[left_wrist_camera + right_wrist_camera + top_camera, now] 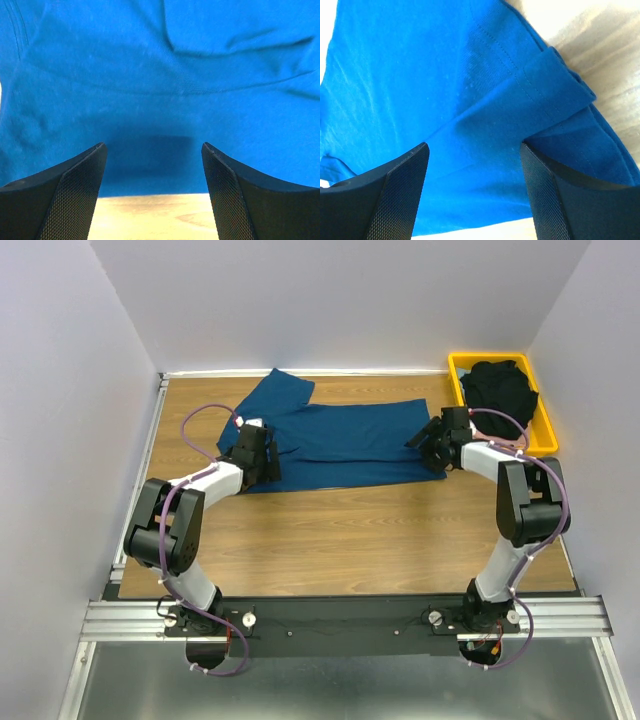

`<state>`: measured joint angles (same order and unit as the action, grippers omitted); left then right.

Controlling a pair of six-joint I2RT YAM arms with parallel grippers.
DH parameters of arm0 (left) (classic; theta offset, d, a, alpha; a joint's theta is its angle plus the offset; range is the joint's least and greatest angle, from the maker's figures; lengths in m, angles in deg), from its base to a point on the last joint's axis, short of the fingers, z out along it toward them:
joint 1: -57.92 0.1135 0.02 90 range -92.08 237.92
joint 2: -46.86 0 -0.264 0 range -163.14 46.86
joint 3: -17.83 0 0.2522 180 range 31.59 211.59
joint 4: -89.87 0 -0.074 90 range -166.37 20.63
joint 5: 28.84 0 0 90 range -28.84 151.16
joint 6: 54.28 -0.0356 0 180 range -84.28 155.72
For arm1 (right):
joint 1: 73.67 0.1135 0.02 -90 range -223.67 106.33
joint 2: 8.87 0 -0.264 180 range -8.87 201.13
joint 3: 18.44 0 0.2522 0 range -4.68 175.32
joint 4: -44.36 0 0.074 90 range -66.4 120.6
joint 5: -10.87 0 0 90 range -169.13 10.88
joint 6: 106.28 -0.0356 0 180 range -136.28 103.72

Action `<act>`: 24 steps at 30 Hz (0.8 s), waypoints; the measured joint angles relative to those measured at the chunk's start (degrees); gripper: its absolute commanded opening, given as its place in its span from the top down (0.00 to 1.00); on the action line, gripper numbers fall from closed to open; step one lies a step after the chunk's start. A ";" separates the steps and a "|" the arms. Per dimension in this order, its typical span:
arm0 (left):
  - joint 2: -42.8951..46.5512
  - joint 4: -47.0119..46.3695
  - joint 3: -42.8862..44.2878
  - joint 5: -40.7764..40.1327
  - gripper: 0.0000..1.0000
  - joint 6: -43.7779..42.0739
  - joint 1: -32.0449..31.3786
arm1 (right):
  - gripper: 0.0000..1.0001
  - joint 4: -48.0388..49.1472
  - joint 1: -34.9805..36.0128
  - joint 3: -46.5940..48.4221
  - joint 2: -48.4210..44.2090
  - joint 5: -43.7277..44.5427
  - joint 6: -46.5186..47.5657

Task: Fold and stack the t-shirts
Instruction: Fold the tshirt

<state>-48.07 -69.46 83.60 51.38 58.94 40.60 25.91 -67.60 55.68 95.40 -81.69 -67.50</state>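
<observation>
**Top view.** The blue t-shirt [340,435] lies flat on the worktop [340,530] with a sleeve sticking out on the far side. It looks partly folded lengthwise, though I cannot count the layers. My left claw [265,458] sits over its left end and my right claw [428,443] over its right end, both low. Beyond my right claw, a black t-shirt [500,390] is bunched in the yellow tray [545,435]. Some pink and light blue cloth is in view there too.

**Left wrist view.** Left claw [154,146] is spread, with nothing between the fingers. Blue cloth fills the field ahead of the tips. The shirt's near edge runs across just under them, with bare worktop on my side of it.

**Right wrist view.** Right claw [474,146] is also spread and holding nothing. A stitched hem, doubled over on itself, lies ahead and to the right of the tips. The cloth edge runs below them.

**Judgement.** The step in hand is the next fold of the blue shirt, and the task is early.

**To do it well:**
- Slide one finger of each claw under the near edge and catch every layer.
- Flatten or include the doubled hem on the right.
- Close both claws together.
- Lift level, keeping the cloth taut between the claws.
- Lay the edge squarely on the far edge.

The risk is a one-layer pinch, which would skew the fold.
</observation>
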 measured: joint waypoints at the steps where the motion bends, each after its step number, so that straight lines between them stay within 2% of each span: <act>1: -0.02 0.24 -0.20 0.00 0.16 0.00 0.00 | 0.20 0.02 0.00 0.24 0.22 0.00 -0.04; 24: 1.46 2.60 -2.16 -0.13 0.16 0.42 0.24 | 0.21 0.39 -0.02 20.33 10.93 -0.85 3.30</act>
<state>-46.61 -66.85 81.43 51.25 59.36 40.84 26.30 -67.63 76.01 106.33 -82.55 -64.20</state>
